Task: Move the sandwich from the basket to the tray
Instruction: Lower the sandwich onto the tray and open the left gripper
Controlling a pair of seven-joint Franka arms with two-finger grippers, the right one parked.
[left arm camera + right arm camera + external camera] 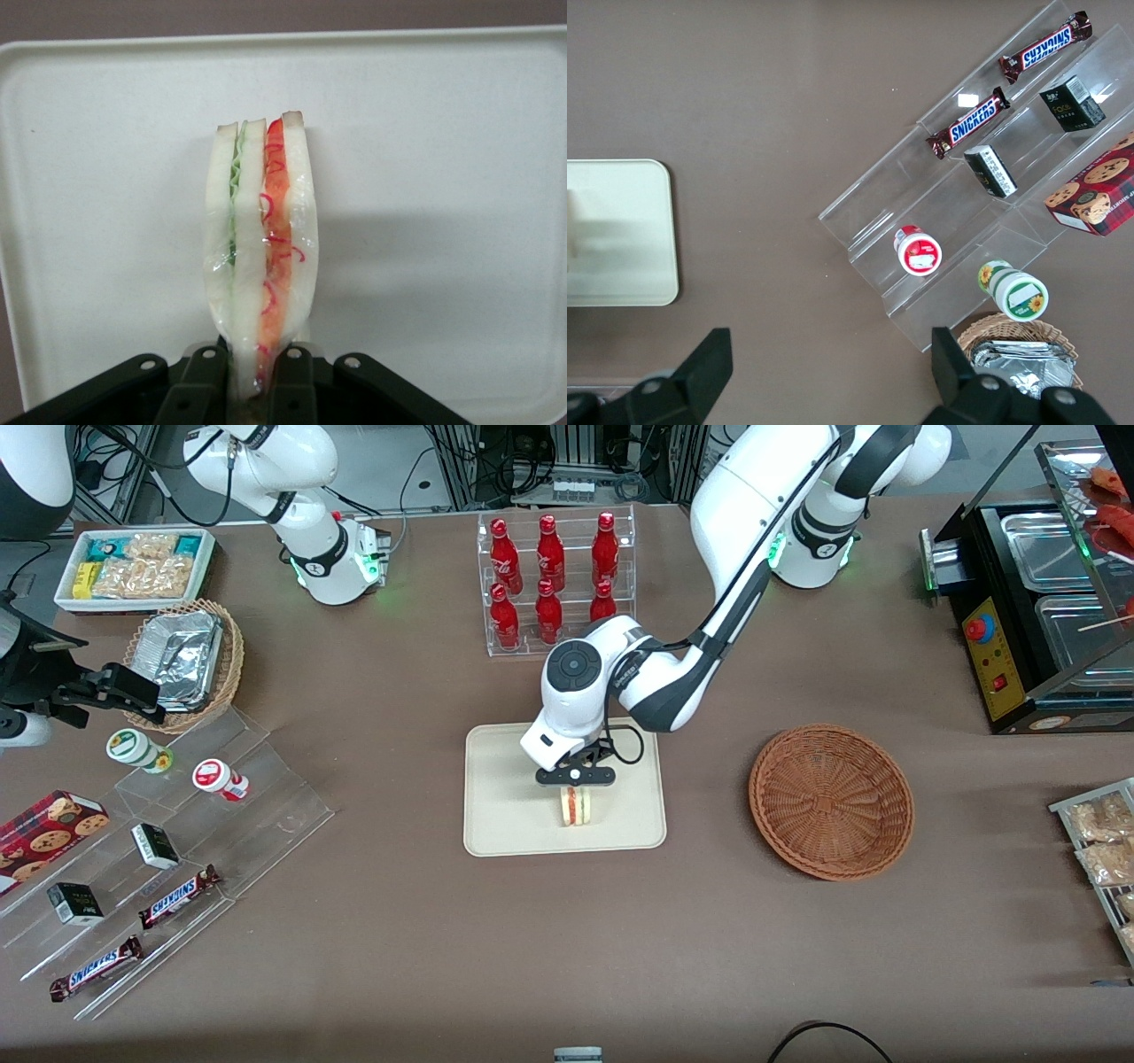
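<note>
1. gripper (575, 787): over the tray (505, 824), fingers (202, 376) clamped on the sandwich (260, 257).
2. sandwich: upright on edge between the fingers, its red and green filling showing, on or just above the tray.
3. basket (831, 801): at 3 o'clock from the tray, well apart.

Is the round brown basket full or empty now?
Empty: only bare wicker shows inside the basket. The sandwich is over the tray, gripped by the gripper.
</note>
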